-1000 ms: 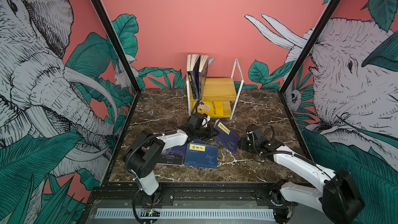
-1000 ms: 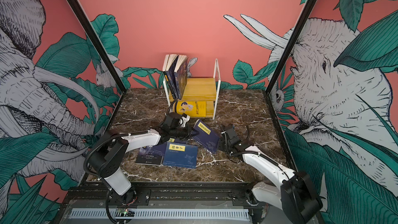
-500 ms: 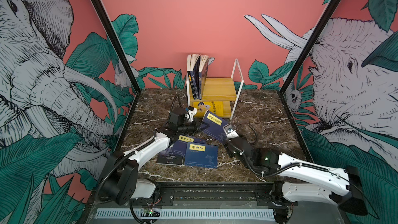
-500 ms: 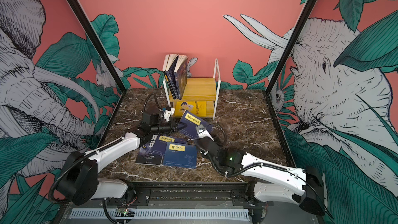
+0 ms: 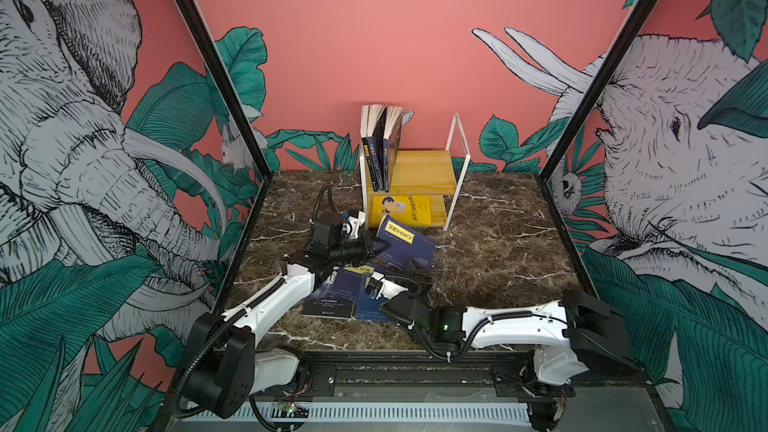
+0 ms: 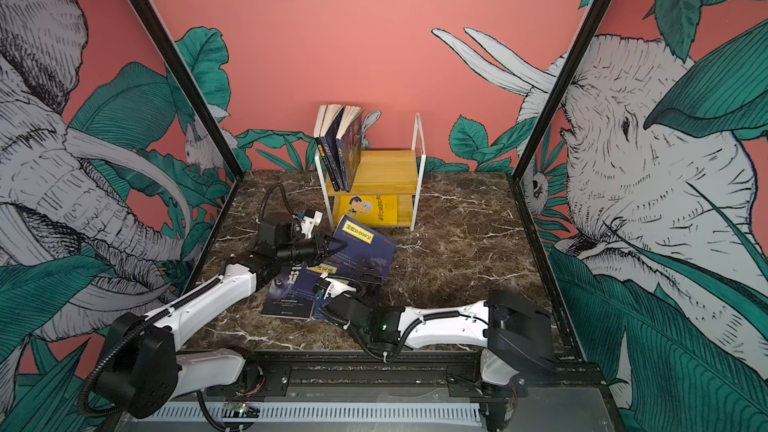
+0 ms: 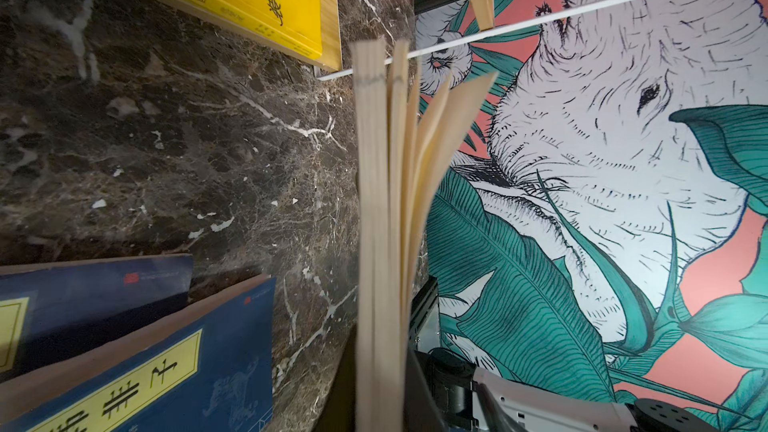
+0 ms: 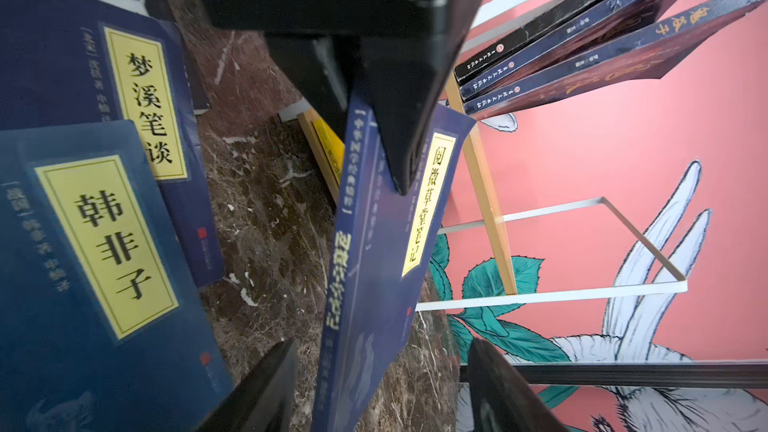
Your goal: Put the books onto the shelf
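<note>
Holding the navy book (image 5: 405,243) clamped in my left jaws, tilted above the bench (image 5: 498,251) just in front of the shelf (image 5: 419,168), I judge my open right jaws, straddling its lower edge, should close squarely before the left lets go.

Eight books (image 5: 405,238), one two-tier shelf (image 5: 419,168)

A yellow cartoon-cover book (image 5: 401,209) is lying flat, cover up; a dark brown book (image 5: 367,151) is standing upright, pages fanning open; animal murals (image 5: 665,139) are enclosing the marble tabletop (image 5: 498,251).
</note>
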Controlling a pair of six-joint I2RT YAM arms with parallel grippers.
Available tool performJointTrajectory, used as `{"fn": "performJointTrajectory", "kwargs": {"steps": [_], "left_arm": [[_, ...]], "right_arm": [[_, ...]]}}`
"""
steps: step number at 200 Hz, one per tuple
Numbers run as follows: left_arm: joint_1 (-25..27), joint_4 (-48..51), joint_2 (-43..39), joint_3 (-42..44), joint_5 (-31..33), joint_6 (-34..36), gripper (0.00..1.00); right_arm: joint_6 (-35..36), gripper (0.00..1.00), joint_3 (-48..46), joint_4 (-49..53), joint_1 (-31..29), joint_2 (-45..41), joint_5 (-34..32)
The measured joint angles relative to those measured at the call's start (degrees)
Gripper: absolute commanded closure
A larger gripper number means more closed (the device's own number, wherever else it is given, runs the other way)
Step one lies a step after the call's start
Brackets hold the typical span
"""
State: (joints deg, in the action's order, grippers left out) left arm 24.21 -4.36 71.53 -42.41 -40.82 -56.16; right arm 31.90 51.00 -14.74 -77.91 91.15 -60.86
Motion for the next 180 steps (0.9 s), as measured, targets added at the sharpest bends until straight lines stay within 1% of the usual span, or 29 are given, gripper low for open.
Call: {"fn": "performJointTrajectory", "kwargs": {"steps": [30,41,47,57,67,73,85,86,106,110,116,126,153,180], "left_arm": [[-0.02,-0.13,0.02,0.2,-0.26,-0.39,1.0],[-0.07,-0.02,0.02,0.31,-0.22,-0.35,1.0],[-0.2,-0.02,0.02,0.39,-0.2,-0.31,1.0],[-0.52,-0.17,0.0,0.48,0.02,-0.33,1.0],[-0.96,-0.33,-0.07,0.48,0.11,-0.37,1.0],[-1.14,-0.42,-0.15,0.48,0.13,-0.39,1.0],[-1.36,-1.05,-0.57,0.48,0.17,-0.37,1.0],[-1.38,-1.09,-0.61,0.48,0.17,-0.37,1.0],[-2.36,-1.05,-1.79,0.9,0.61,-0.04,0.77],[-2.69,-0.9,-2.03,1.09,0.68,0.22,0.71],[-3.26,-0.59,-2.45,1.36,0.83,0.72,0.63],[-4.66,0.35,-3.43,1.81,1.44,1.64,0.54],[-8.57,2.03,-6.6,2.78,2.86,5.84,0.34],[-14.27,4.55,-10.69,2.71,3.43,12.07,0.21]], "right_arm": [[3.28,0.4,1.97,-4.72,1.84,4.83,-2.19],[4.09,0.44,2.16,-6.03,2.84,5.49,-2.8],[4.48,0.48,2.21,-6.62,3.48,5.66,-3.02],[4.7,0.58,2.29,-7.5,4.33,5.88,-3.06],[5.6,0.7,2.38,-8.81,4.92,6.27,-2.99],[6.03,0.79,2.4,-9.46,5.05,6.54,-2.75],[7.39,1.0,2.4,-10.84,5.11,7.23,-2.23],[7.56,1.0,2.4,-10.99,5.14,7.32,-2.21],[9.27,1.0,2.4,-13.9,5.18,8.24,-1.4],[9.64,1.0,2.4,-14.4,5.18,8.26,-1.31],[10.05,1.0,2.4,-14.78,5.22,8.26,-1.38],[10.64,1.0,2.4,-15.1,5.55,8.31,-1.31],[12.98,1.0,2.4,-17.25,6.99,8.96,-1.25],[17.27,1.0,2.29,-19.15,8.17,10.01,-0.44]]}}
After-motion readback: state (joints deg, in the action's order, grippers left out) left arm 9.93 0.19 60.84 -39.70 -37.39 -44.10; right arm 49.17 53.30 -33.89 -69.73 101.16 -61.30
